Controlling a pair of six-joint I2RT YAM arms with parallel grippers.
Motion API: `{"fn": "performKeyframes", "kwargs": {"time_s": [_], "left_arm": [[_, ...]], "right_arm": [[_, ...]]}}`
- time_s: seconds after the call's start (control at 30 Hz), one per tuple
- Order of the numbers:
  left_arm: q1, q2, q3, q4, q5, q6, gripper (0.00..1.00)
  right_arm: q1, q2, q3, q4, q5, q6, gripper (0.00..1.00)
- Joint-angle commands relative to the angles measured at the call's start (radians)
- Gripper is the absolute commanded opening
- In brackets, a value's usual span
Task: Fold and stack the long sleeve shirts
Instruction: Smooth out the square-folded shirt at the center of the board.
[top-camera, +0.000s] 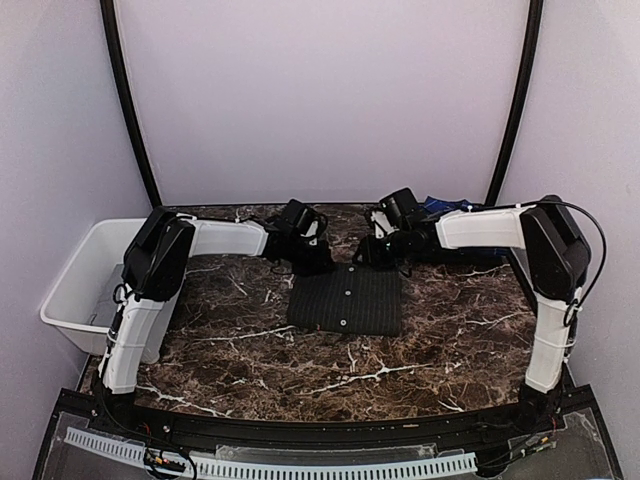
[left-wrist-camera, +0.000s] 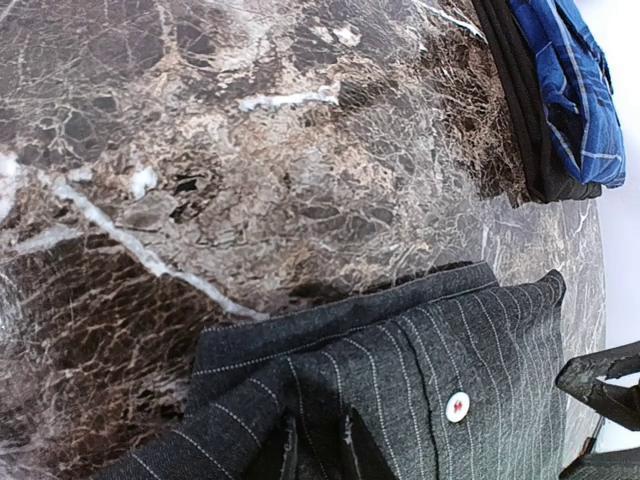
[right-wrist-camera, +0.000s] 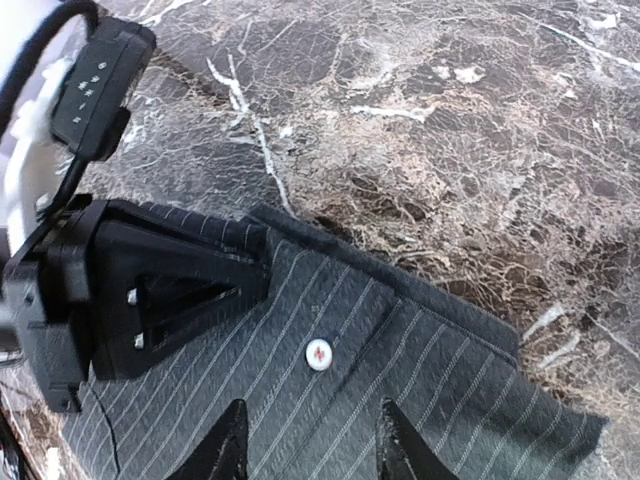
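Observation:
The black pinstriped shirt (top-camera: 345, 298) lies folded into a rectangle at the table's middle, white buttons up. My left gripper (top-camera: 310, 255) is at its far left corner; in the left wrist view the gripper (left-wrist-camera: 320, 455) has its fingers close together with bunched pinstriped cloth (left-wrist-camera: 420, 350) between them. My right gripper (top-camera: 378, 250) is over the far right corner; in the right wrist view the gripper (right-wrist-camera: 312, 450) is open just above the shirt (right-wrist-camera: 400, 370), empty. The blue plaid shirt (top-camera: 445, 205) lies bunched at the back right, also in the left wrist view (left-wrist-camera: 575, 90).
A white plastic bin (top-camera: 80, 290) stands at the table's left edge. A dark cloth (left-wrist-camera: 520, 110) lies under the plaid shirt. The left gripper's body (right-wrist-camera: 150, 300) is close beside my right fingers. Bare marble table (top-camera: 330, 370) lies in front of the shirt.

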Motion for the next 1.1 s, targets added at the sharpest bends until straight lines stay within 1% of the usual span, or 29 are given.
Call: {"fn": "performKeyframes", "kwargs": {"time_s": [0.0,0.1,0.2,0.3,0.37,0.43,0.57,0.7,0.83,0.93,1.07], "left_arm": [[0.007,0.016,0.028,-0.091,-0.052,-0.004,0.15],[0.007,0.008,0.057,-0.112,-0.048,0.029,0.18],[0.007,-0.007,0.116,-0.147,-0.041,0.067,0.26],[0.006,-0.064,0.139,-0.196,-0.041,0.111,0.32],[0.001,-0.121,0.112,-0.206,-0.024,0.129,0.35],[-0.012,-0.184,0.050,-0.197,0.003,0.147,0.36],[-0.034,-0.295,-0.162,-0.147,0.091,0.143,0.34],[-0.052,-0.384,-0.316,-0.100,0.143,0.114,0.32],[-0.063,-0.423,-0.427,-0.044,0.198,0.087,0.31],[-0.067,-0.411,-0.466,-0.043,0.175,0.077,0.29],[-0.067,-0.395,-0.523,-0.036,0.159,0.063,0.27]], "right_arm": [[-0.064,-0.001,-0.101,0.072,-0.029,0.013,0.38],[-0.118,0.037,-0.126,0.080,-0.059,0.023,0.36],[-0.134,0.080,-0.103,0.052,-0.065,0.008,0.36],[-0.138,0.082,-0.083,0.036,-0.065,0.008,0.35],[-0.138,0.066,-0.069,0.022,-0.060,0.004,0.36],[-0.135,0.041,-0.051,-0.001,-0.051,-0.006,0.36],[-0.105,-0.033,-0.022,-0.051,-0.015,-0.021,0.37],[-0.040,-0.114,-0.053,-0.066,-0.005,-0.009,0.38],[0.045,-0.187,-0.146,-0.038,-0.008,0.045,0.38],[0.095,-0.229,-0.245,0.020,-0.026,0.099,0.38],[0.108,-0.238,-0.374,0.069,-0.044,0.149,0.38]]}}
